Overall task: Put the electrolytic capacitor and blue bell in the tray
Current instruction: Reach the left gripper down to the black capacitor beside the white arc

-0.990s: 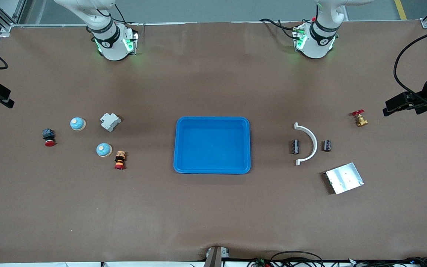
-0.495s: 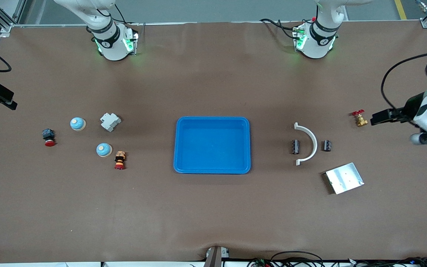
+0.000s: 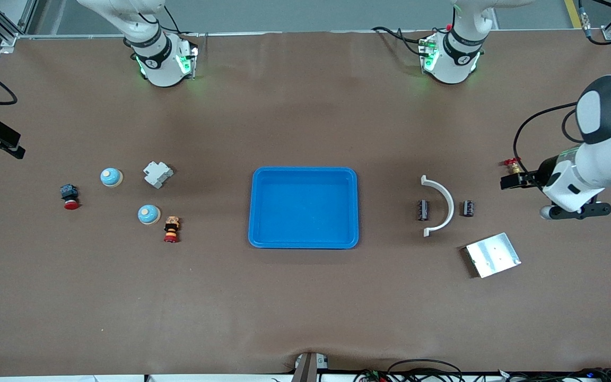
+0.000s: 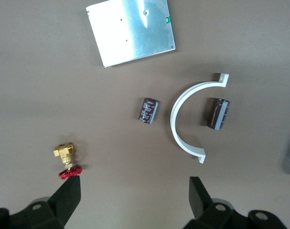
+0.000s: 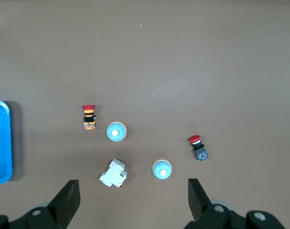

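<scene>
Blue bells (image 3: 110, 176) two; capacitors (image 3: 421, 209) two; tray (image 3: 304, 241) one.

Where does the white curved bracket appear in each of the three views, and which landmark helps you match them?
Front view: the white curved bracket lies between two dark capacitors, toward the left arm's end of the table.
Left wrist view: the bracket sits mid-picture, again between the capacitors.
Right wrist view: not in it.
Shared landmark: the silver plate lies near the bracket.

white clamp (image 3: 439, 206) between capacitors (image 3: 421, 209), tray (image 3: 304, 172) unobstructed
</scene>
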Controlling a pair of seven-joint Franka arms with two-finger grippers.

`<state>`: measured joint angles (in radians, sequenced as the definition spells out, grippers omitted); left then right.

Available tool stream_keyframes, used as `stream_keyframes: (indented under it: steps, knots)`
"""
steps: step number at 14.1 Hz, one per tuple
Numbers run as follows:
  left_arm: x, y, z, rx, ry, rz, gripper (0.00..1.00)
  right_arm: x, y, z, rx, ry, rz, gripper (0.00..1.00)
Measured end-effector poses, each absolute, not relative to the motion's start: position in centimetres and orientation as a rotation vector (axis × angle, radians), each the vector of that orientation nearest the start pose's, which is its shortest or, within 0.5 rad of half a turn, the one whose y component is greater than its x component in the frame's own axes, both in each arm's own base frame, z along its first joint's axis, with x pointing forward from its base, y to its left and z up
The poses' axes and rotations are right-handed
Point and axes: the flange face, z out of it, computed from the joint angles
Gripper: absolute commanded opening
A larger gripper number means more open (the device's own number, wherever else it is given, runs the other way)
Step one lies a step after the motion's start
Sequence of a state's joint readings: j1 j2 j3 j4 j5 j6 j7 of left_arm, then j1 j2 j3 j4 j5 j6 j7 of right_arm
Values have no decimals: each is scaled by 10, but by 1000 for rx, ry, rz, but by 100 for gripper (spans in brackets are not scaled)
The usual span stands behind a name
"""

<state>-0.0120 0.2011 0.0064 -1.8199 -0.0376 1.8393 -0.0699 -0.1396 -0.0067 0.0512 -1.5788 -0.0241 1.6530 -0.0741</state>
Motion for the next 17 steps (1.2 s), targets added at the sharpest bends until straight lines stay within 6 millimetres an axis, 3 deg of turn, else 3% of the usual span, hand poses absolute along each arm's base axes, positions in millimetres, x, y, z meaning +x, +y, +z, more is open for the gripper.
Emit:
stream_keyframes:
  steps: [4, 8, 12, 17]
  knots:
    - [583, -6, 361, -3142, -127, 364, 100, 558, -52, 632, -3170, 21, -126, 100]
    - [592, -13, 312, -3140, -112, 353, 100, 556, -52, 635, -3170, 21, -136, 100]
    - [590, -18, 278, -3149, -103, 255, 100, 556, -51, 638, -3171, 21, -149, 100]
    - [587, -17, 247, -3146, -107, 270, 100, 559, -59, 634, -3171, 41, -186, 100]
